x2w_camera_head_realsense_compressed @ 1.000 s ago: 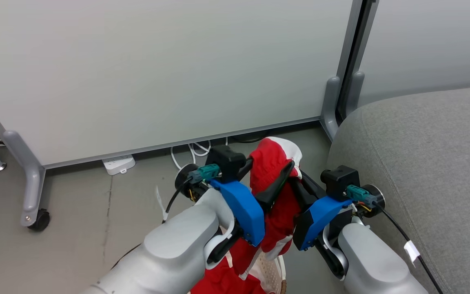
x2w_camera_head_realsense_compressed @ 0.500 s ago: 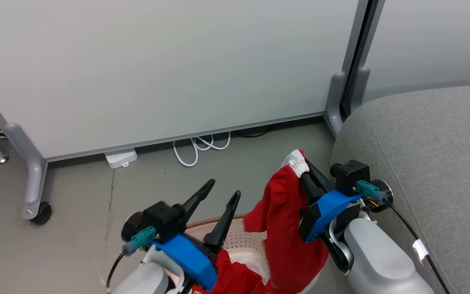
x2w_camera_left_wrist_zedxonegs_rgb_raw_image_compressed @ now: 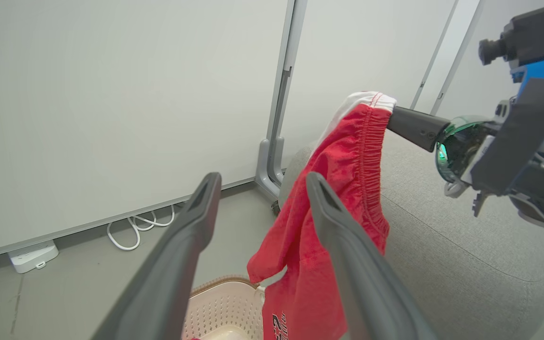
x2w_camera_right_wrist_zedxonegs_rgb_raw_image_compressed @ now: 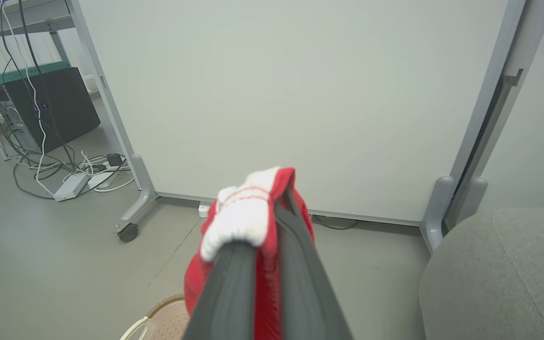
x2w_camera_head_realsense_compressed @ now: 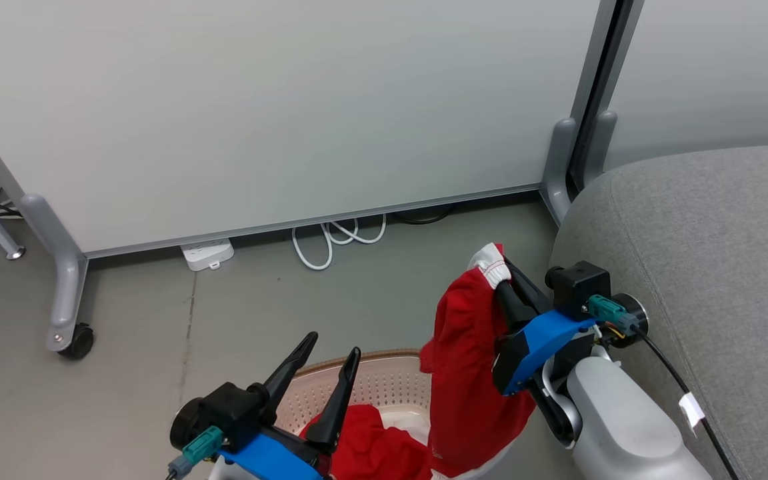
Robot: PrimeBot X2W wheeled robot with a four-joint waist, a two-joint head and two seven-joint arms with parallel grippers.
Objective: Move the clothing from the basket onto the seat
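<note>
The left hand (x2w_camera_head_realsense_compressed: 333, 343) has let go, spread above the cream perforated plastic basket (x2w_camera_head_realsense_compressed: 384, 387), so the right hand (x2w_camera_head_realsense_compressed: 503, 280) alone pinches the red white-banded fabric garment (x2w_camera_head_realsense_compressed: 464, 380) beside the grey upholstered sofa (x2w_camera_head_realsense_compressed: 724, 267).

Basket (x2w_camera_head_realsense_compressed: 384, 387) left of seat (x2w_camera_head_realsense_compressed: 724, 267), clothing (x2w_camera_head_realsense_compressed: 374, 450) inside
</note>
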